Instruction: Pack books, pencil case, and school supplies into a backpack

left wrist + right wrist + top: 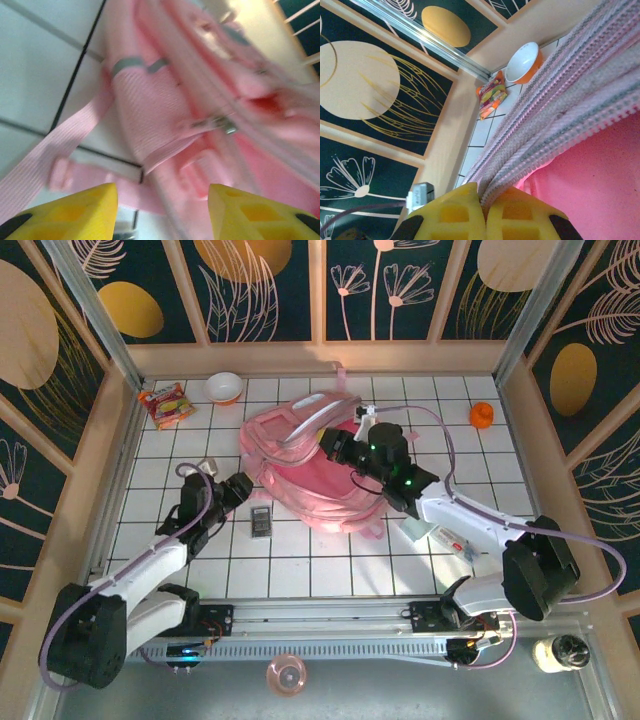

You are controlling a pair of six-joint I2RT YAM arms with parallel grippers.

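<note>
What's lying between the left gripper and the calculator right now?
Bare white tile, by the top view. The left gripper, jaws open, sits just up-left of the calculator; the backpack lies farther back, outside that gap.

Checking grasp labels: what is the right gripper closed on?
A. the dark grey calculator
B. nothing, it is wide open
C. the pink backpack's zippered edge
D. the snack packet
C: in the right wrist view the right gripper is shut, pinching the zippered edge of the backpack, while the snack packet lies off by the wall.
</note>
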